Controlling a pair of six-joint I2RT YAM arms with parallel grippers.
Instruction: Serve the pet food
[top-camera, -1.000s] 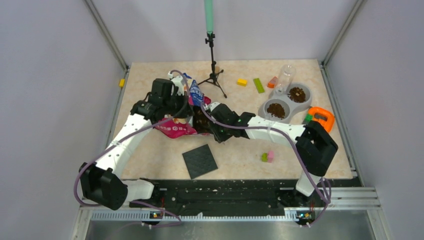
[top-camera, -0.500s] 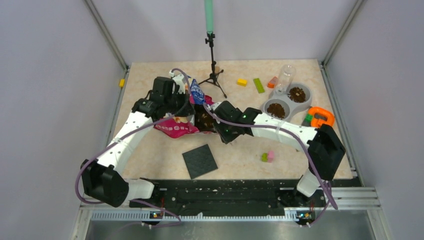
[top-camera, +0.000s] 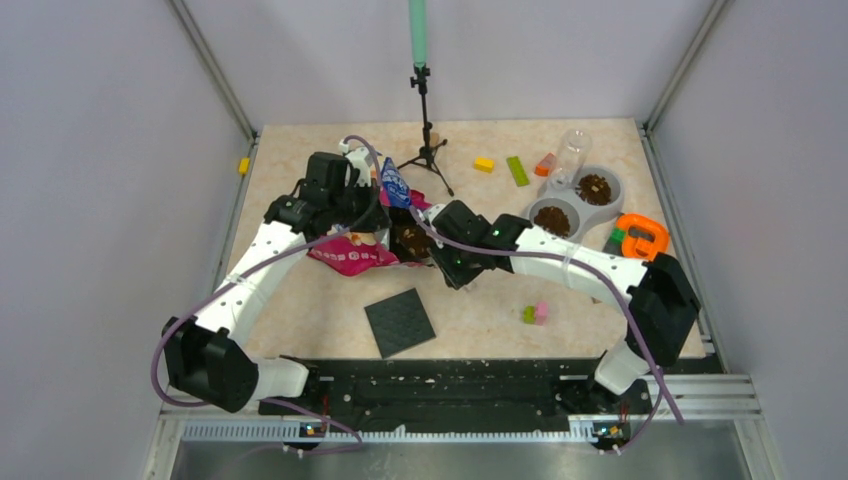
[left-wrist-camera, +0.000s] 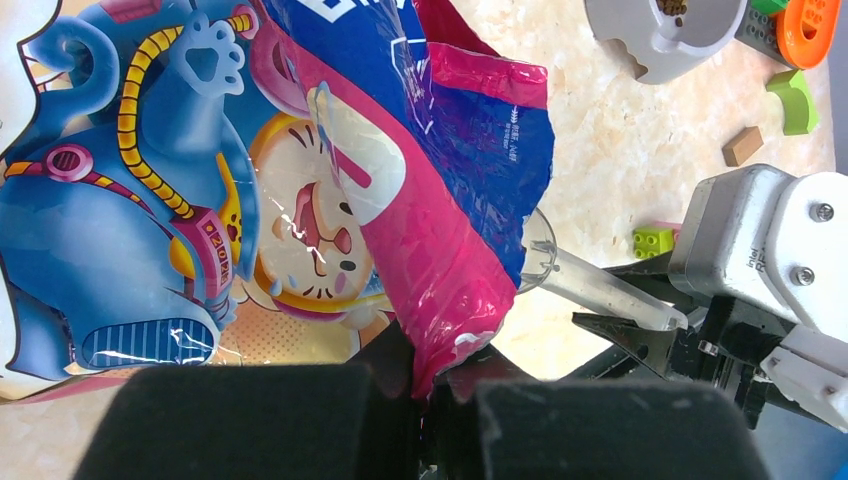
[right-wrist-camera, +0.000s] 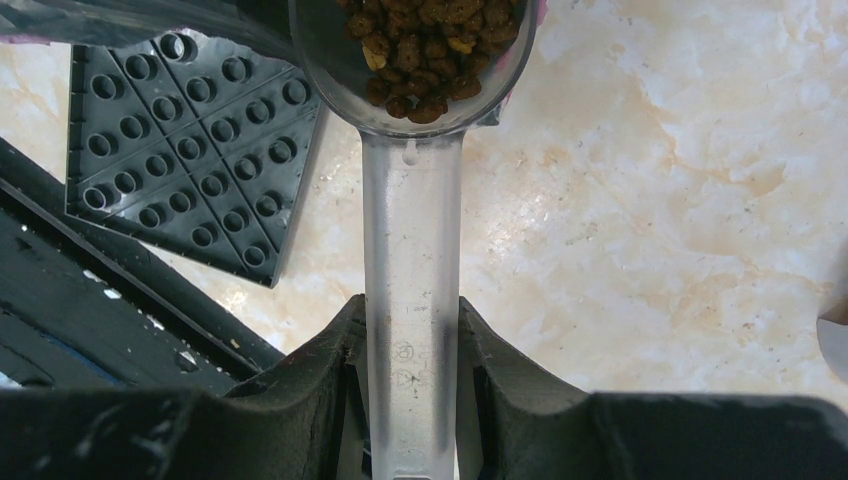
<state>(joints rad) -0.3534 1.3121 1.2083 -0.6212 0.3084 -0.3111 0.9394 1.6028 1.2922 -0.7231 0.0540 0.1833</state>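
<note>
Brown pet food (right-wrist-camera: 425, 45) fills the clear scoop (right-wrist-camera: 412, 230) our right end effector (right-wrist-camera: 412, 345) grips by the handle at the overhead frame's centre, the grey double bowl (top-camera: 571, 199) lying upper right of it, while our left end effector (left-wrist-camera: 425, 405) pinches the bag (left-wrist-camera: 200, 200).

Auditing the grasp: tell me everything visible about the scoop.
The scoop is clear frosted plastic: a round bowl on a long flat handle. The bowl is full of brown kibble. The right claw grips the handle from both sides, holding it about level above the table, bowl in the bag's open mouth.
</note>
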